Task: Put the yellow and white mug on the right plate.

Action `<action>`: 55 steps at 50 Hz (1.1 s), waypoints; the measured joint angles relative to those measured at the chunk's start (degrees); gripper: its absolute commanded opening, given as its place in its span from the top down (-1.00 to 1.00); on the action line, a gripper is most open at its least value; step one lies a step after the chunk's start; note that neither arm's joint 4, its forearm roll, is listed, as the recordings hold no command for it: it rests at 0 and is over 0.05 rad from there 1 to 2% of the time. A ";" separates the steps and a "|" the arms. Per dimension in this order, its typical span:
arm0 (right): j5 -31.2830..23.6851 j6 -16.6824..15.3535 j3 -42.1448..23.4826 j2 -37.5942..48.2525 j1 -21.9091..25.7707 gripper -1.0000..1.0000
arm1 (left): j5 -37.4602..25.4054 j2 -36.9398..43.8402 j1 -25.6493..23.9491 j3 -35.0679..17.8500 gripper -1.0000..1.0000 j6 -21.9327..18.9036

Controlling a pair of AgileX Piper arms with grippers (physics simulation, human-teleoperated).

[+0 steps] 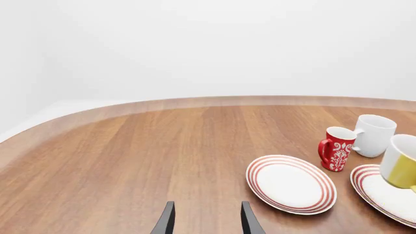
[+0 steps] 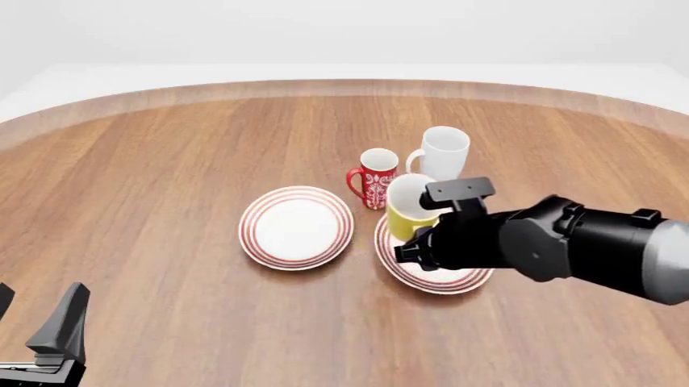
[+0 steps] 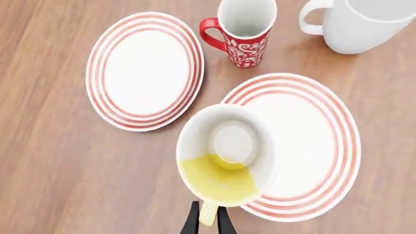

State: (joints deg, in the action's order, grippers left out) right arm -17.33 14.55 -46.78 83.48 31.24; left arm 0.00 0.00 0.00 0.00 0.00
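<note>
The yellow and white mug (image 2: 407, 205) is upright over the near-left part of the right plate (image 2: 457, 282). I cannot tell whether it touches the plate. My right gripper (image 3: 207, 220) is shut on the mug's yellow handle, and in the right wrist view I look down into the mug's white inside (image 3: 224, 156) with the plate (image 3: 312, 141) beneath. The mug (image 1: 403, 163) and plate (image 1: 383, 195) also show in the left wrist view. My left gripper (image 1: 206, 219) is open and empty, low at the near left (image 2: 38, 314), far from the mug.
The left plate (image 2: 296, 227) lies just left of the right one. A red white-patterned mug (image 2: 377, 179) and a larger white mug (image 2: 441, 153) stand right behind the plates. The table's curved far edge (image 2: 344, 85) runs across the back.
</note>
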 measured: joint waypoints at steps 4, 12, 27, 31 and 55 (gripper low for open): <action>0.37 -0.50 0.42 0.02 -0.79 1.00 | 0.00 0.00 0.00 0.00 -1.00 0.00; 1.35 -1.28 1.08 0.40 -2.15 1.00 | 0.00 0.00 0.00 0.00 -1.00 0.00; 4.05 -2.44 2.43 1.43 -4.47 1.00 | 0.00 0.00 0.00 0.00 -1.00 0.00; 4.84 -2.69 2.78 1.88 -5.06 1.00 | 0.00 0.00 0.00 0.00 -1.00 0.00; 9.22 -3.70 3.60 6.34 -8.24 1.00 | 0.00 0.00 0.00 0.00 -1.00 0.00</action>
State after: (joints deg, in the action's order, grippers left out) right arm -8.11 10.85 -43.18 89.82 23.00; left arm 0.00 0.00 0.00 0.00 0.00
